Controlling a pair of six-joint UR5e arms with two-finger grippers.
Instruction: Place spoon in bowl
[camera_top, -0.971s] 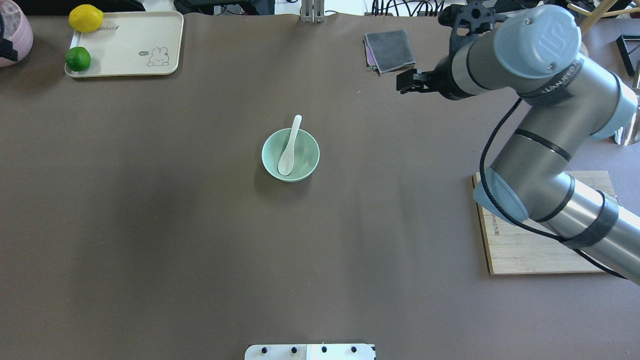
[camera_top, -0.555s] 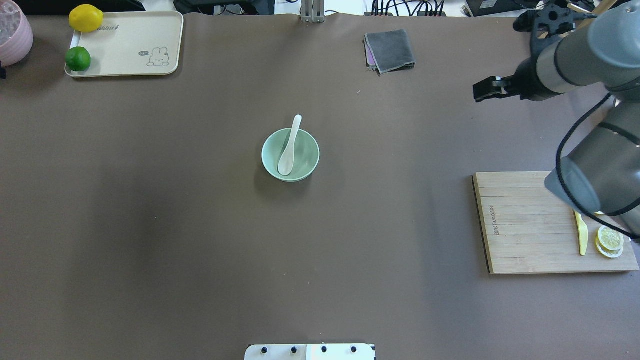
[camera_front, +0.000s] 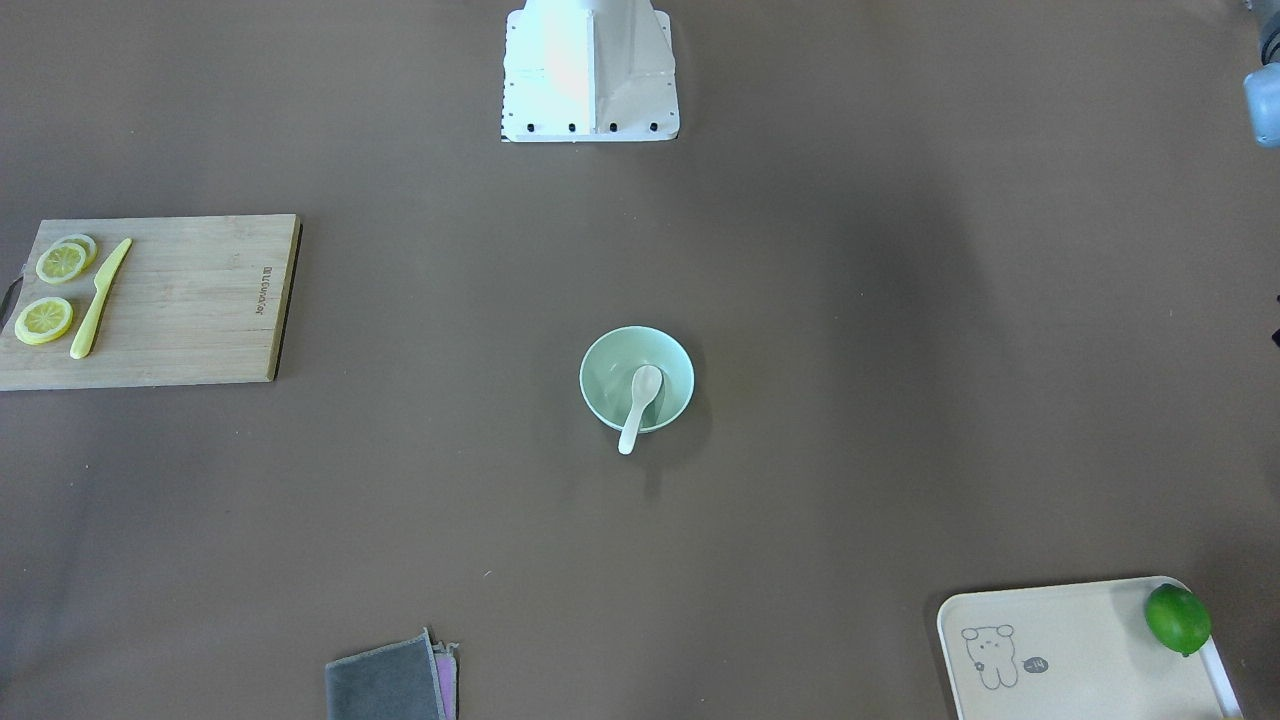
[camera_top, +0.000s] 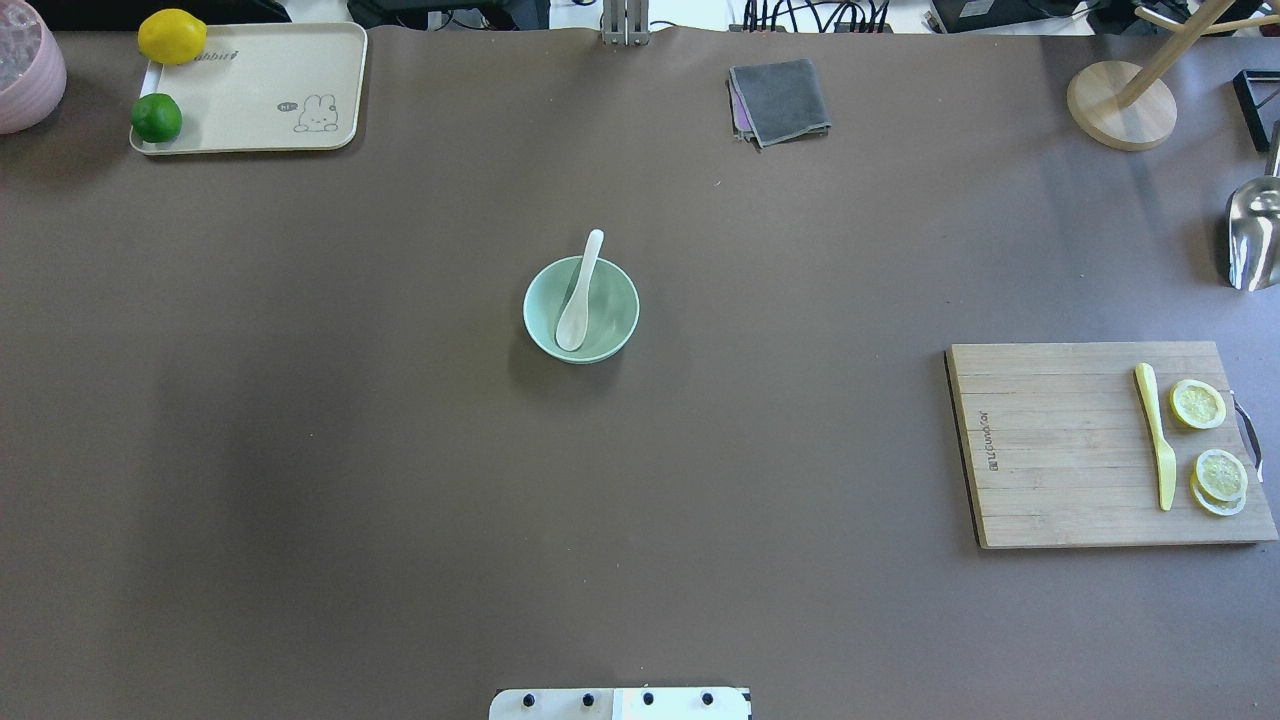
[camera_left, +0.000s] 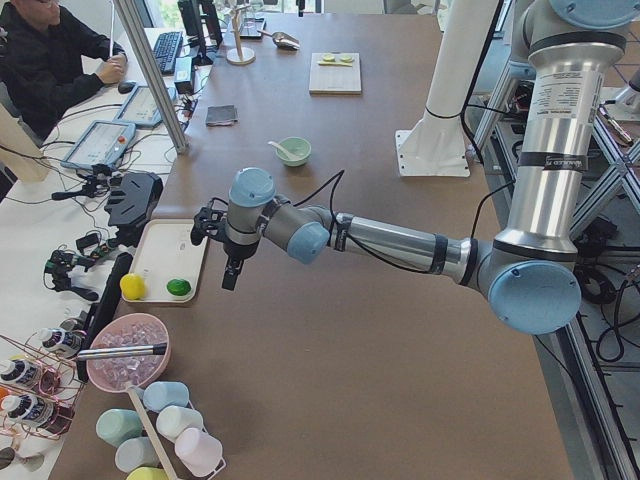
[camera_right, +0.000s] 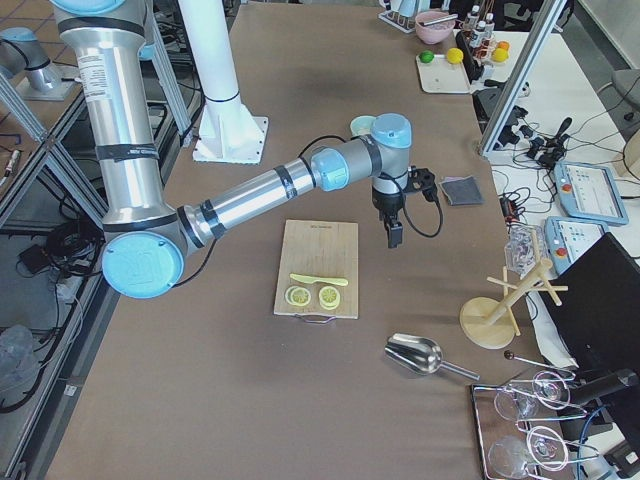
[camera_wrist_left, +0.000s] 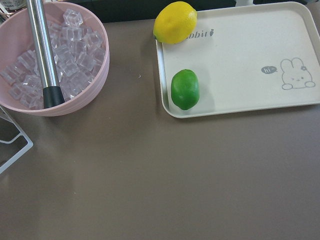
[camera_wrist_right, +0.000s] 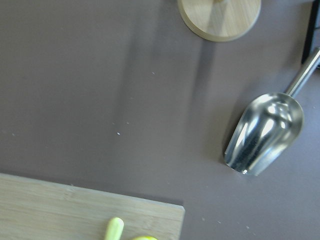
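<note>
Spoon (camera_top: 577, 305), small and glossy white, lies in the pale green bowl (camera_top: 612, 305) at the middle of the brown table. In the overhead view its scoop rests on the bowl's floor. Its handle leans on the rim at about 12 o'clock and sticks out a little past it.

No arm is near the bowl. The left gripper (camera_left: 230, 275) hangs fingers-down over the table's left end, just beside a cream tray (camera_top: 250, 140) holding a lime (camera_top: 156, 118) and a lemon (camera_top: 172, 37), at roughly 10 o'clock from the bowl. The right gripper (camera_right: 393, 235) hangs fingers-down near a wooden cutting board (camera_top: 1050, 450), at about 3 o'clock from the bowl. Each gripper shows only in a side view, so I cannot tell whether their fingers are spread or pressed together. Neither appears to carry anything.

To my eye the placing is done, and what remains is leaving the spoon undisturbed. The overhanging handle is the weak point: a brush against it could tip the spoon out or drag the light bowl. Any further arm travel would best run high and wide along the table's ends, never across the centre.
</note>
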